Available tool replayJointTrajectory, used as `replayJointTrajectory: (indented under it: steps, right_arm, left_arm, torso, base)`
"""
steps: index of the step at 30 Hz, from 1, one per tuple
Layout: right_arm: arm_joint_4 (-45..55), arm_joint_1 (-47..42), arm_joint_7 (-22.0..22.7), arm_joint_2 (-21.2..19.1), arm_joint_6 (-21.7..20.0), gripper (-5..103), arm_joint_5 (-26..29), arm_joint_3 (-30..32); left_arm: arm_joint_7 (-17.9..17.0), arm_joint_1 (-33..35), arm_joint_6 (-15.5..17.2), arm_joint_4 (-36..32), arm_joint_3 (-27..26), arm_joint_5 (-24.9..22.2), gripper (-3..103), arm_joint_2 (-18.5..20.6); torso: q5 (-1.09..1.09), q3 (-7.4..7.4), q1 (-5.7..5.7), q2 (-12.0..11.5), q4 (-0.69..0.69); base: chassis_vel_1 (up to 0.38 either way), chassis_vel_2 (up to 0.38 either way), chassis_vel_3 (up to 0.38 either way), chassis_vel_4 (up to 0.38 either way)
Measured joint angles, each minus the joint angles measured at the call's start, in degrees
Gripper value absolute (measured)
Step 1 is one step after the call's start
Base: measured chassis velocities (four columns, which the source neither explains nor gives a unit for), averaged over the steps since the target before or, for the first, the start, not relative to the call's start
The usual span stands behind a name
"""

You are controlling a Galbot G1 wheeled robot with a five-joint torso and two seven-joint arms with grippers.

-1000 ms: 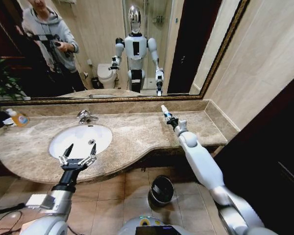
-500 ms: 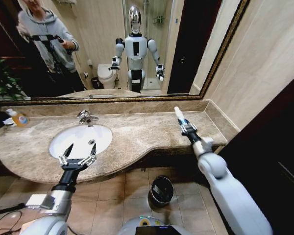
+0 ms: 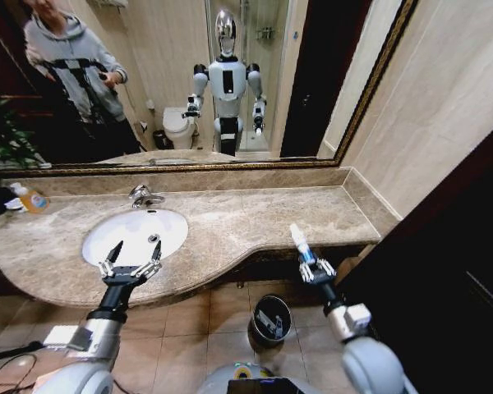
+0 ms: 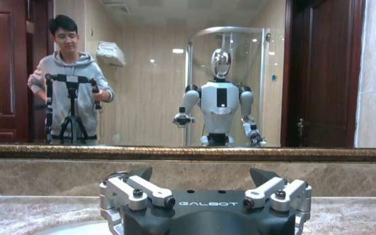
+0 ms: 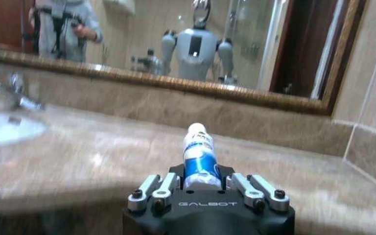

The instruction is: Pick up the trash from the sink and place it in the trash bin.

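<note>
A white tube with blue marks (image 3: pixel 298 240) is clamped in the right gripper (image 3: pixel 309 264), fingers closed on its lower end, held just off the table (image 3: pixel 230 222) front edge, above and beside the trash bin (image 3: pixel 271 319) on the floor. Left gripper (image 3: pixel 131 261) is held with fingers spread at the near rim of the sink (image 3: pixel 135 234).

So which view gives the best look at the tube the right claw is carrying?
The right wrist view: the white-and-blue tube stands large and near, clamped in the right claw. The head view shows the tube small, at the counter's front edge above the trash bin. The left wrist view faces the mirror instead.
</note>
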Motion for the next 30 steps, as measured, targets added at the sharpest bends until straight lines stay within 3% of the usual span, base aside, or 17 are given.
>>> replayJointTrajectory:
  steps: [7,12,18,30]
  right_arm:
    - [-6.3,-4.6,0.2,4.1,7.0,31,-5.5,-1.0]
    - [-12.7,-5.6,0.4,4.5,10.3,31,-7.2,-1.2]
    - [-19.7,-3.5,0.5,4.2,10.5,31,-7.3,-2.0]
    - [-31.4,4.7,-0.5,4.4,6.5,31,-9.8,-6.0]
  left_arm:
    - [0.0,0.0,0.0,0.0,0.0,0.0,100,0.0]
    - [0.0,0.0,0.0,0.0,0.0,0.0,100,0.0]
    - [0.0,0.0,0.0,0.0,0.0,0.0,100,0.0]
    - [0.0,0.0,0.0,0.0,0.0,0.0,100,0.0]
  torso:
    - [0.00,0.00,0.00,0.0,0.00]
    - [0.00,0.00,0.00,0.0,0.00]
    - [0.01,0.00,0.00,0.0,0.01]
    - [0.00,0.01,0.00,0.0,0.00]
  base:
    - [0.000,0.000,0.000,0.000]
    - [0.000,0.000,0.000,0.000]
    - [0.000,0.000,0.000,0.000]
    - [0.000,0.000,0.000,0.000]
